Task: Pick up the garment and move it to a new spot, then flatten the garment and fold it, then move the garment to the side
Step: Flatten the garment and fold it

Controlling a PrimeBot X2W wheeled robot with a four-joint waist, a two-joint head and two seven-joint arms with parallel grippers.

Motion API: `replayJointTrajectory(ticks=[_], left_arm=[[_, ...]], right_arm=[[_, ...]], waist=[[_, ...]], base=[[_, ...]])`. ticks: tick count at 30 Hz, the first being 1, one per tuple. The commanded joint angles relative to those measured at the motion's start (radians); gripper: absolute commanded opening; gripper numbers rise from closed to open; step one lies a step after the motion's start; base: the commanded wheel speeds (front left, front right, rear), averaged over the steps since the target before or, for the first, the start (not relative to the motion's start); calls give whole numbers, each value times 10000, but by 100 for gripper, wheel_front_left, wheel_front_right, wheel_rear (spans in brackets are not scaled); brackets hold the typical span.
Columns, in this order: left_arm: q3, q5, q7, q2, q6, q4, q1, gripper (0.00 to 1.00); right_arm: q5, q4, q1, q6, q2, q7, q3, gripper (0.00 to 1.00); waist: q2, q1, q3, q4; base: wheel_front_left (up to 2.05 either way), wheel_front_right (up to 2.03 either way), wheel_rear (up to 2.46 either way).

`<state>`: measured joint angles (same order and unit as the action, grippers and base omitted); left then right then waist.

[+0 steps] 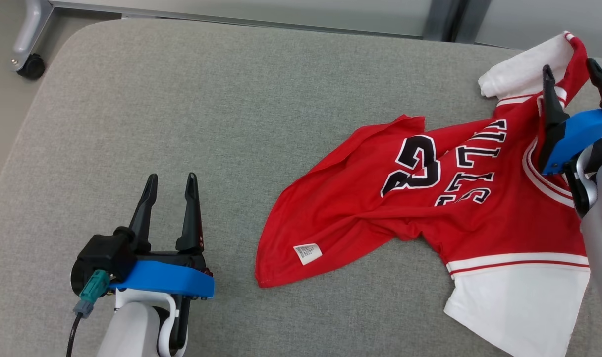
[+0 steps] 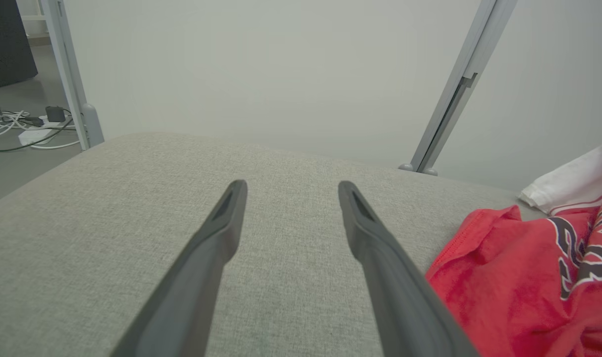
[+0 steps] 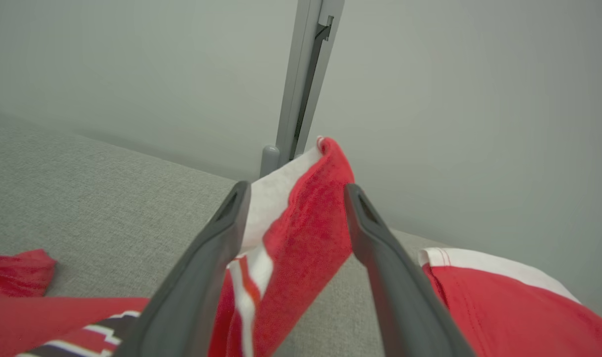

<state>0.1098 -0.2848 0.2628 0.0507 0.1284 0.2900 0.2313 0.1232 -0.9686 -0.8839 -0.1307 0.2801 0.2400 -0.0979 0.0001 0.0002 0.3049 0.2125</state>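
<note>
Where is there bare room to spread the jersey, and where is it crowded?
Free: the cushion left of the jersey, from its far edge to the left gripper. Crowded: the right side, where the jersey lies bunched and the right gripper straddles a raised fold.

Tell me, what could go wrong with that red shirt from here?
1. A raised fold of the red jersey stands between the right gripper's open fingers; pulling away could snag and drag it.
2. The jersey lies twisted, its hem turned over to show the label, so folding now might trap creases.
</note>
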Motion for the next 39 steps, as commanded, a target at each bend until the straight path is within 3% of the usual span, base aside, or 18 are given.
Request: replayJointTrajectory(ticks=[1,7,23,39], left_arm=[[-34,-4,25,-7,-16,6,167,100],[-287,210,25,-5,-31,69,-102,100],[-1370,670,27,4,-2,17,-1161,100],[-1481,851,27,1,17,8,-1681,100]], right_arm=[[85,-87,-121,-1,-49,85,-28,100],[56,-123,338,-1,-422,254,-145,100],[-1740,5257,4738,-1,-1517,256,501,100],[-1845,8523,8388,-1,-2271,-306,338,100]], waist=[[-1,-2,-25,-61],[-1,-2,-348,-549],[-1,-2,-1765,-1798],[-1,-2,-2315,-1919]], base=[[0,0,0],[0,0,0],[0,0,0],[0,0,0]])
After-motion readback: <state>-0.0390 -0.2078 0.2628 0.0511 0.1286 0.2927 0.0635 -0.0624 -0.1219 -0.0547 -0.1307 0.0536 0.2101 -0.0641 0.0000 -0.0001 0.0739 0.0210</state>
